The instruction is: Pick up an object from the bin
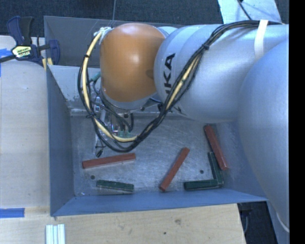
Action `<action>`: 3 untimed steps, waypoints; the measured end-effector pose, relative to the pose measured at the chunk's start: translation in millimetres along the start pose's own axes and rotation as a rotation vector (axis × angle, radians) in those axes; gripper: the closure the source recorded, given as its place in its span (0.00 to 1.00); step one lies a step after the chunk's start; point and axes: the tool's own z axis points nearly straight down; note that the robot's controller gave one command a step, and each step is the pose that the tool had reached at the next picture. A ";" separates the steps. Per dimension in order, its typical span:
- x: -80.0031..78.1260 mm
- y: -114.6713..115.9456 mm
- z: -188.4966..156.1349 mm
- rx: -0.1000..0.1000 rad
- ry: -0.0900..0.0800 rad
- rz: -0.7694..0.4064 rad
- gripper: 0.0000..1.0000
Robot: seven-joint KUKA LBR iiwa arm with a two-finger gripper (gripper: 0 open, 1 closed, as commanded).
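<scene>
Arm: enters from the right in the camera view; orange cover point(129, 62) and looped cables sit over the wrist.
Position of gripper point(114, 128): low over the left-rear floor of the bin point(58, 146).
State of gripper: cannot tell, as the cover and cables hide it.
Nearest thing: long red-brown stick point(108, 160), lying flat just in front of the gripper and apparently not touching it.
Front left: dark green stick point(115, 186).
Mid-floor: tilted red-brown stick point(174, 169).
Right side: right red-brown stick point(215, 147) beside two dark green sticks point(202, 185) set in an L.
</scene>
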 end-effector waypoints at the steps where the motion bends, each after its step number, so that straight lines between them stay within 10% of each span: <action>1: 2.3 -17.6 144.9 0.002 0.006 -0.235 0.00; 2: 0.2 -16.7 140.5 0.000 -0.001 -0.233 1.00; 3: -24.6 -36.8 16.5 -0.001 -0.010 -0.226 1.00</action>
